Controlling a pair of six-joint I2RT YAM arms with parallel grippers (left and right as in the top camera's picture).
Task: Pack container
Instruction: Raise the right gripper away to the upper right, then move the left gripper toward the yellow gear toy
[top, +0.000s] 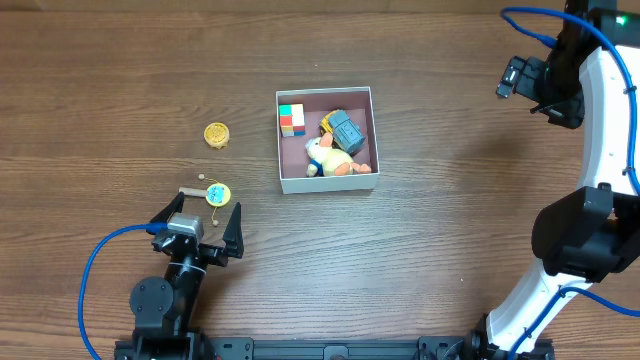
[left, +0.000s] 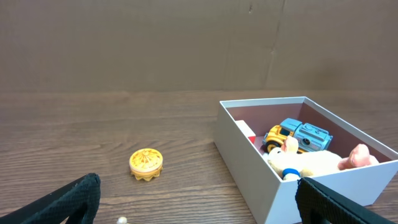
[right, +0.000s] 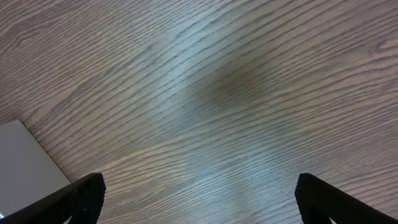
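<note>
Container (top: 330, 183) on the counter (top: 450, 250): thin white walls, judged light yet easily flexed, best pinched at the rim; left fingers (left: 68, 202) and right fingers (right: 74, 196) both spread apart, empty.

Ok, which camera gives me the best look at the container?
Overhead: the container shows whole, all four walls and the toys inside. The left wrist view sees it obliquely, its near corner behind a finger. The right wrist view catches only a white corner, likely its wall.
</note>
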